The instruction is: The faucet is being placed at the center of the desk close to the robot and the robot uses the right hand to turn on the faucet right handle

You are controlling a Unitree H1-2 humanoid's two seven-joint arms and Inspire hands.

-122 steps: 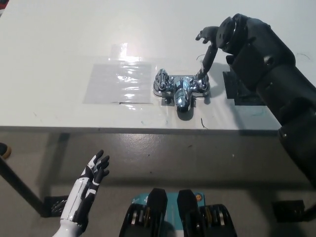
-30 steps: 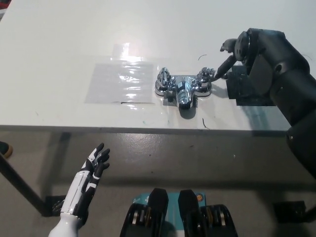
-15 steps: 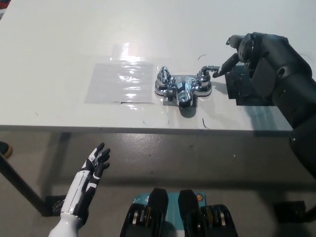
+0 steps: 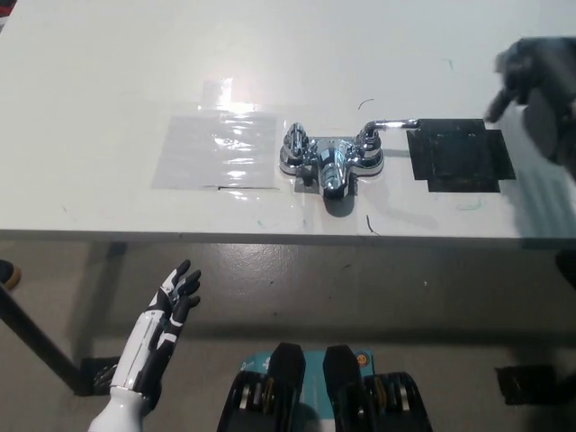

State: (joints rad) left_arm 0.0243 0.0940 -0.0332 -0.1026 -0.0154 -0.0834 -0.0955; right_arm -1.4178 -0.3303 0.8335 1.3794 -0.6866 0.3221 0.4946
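A chrome faucet [image 4: 329, 163] stands on the white desk [image 4: 108, 99] near its front edge, spout pointing toward me. Its right handle [image 4: 387, 126] sticks out to the right, level with the desk. Its left handle [image 4: 296, 142] sits upright on the base. My black right hand [image 4: 538, 85] is blurred at the right edge, well clear of the handle and holding nothing; its state is unclear. My white left hand [image 4: 166, 315] hangs below the desk front at lower left, open.
A clear plastic sheet [image 4: 219, 148] is taped to the desk left of the faucet. A black square patch [image 4: 459, 155] lies right of the faucet. The desk's front edge [image 4: 270, 236] runs across the middle of the view.
My right hand has pulled away from the right handle toward the right edge. The handle now points right instead of standing up as it did four seconds ago. The left hand is unchanged.
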